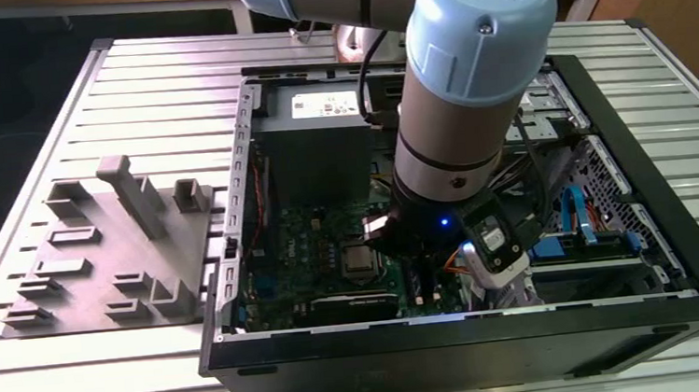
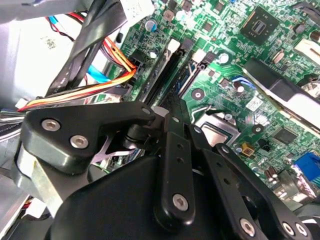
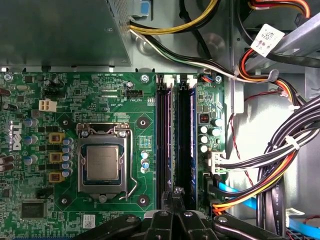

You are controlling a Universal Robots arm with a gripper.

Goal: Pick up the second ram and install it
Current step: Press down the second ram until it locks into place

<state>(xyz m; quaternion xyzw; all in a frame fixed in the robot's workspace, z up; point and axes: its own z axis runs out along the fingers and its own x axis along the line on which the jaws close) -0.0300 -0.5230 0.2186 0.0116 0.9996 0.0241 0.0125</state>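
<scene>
My gripper is low inside the open PC case, right over the memory slots beside the CPU socket. In both wrist views its two black fingers stand close together, their tips down at the near end of the slots. Long dark strips run the length of those slots. I cannot tell whether the second ram is one of these strips, but it is not between the fingertips. In the exterior view the arm hides the slots.
A grey holder tray with upright slabs lies on the slatted table at the exterior view's left. Bundled cables crowd one side of the slots, and the power supply fills the case's far part. A graphics card sits near the front wall.
</scene>
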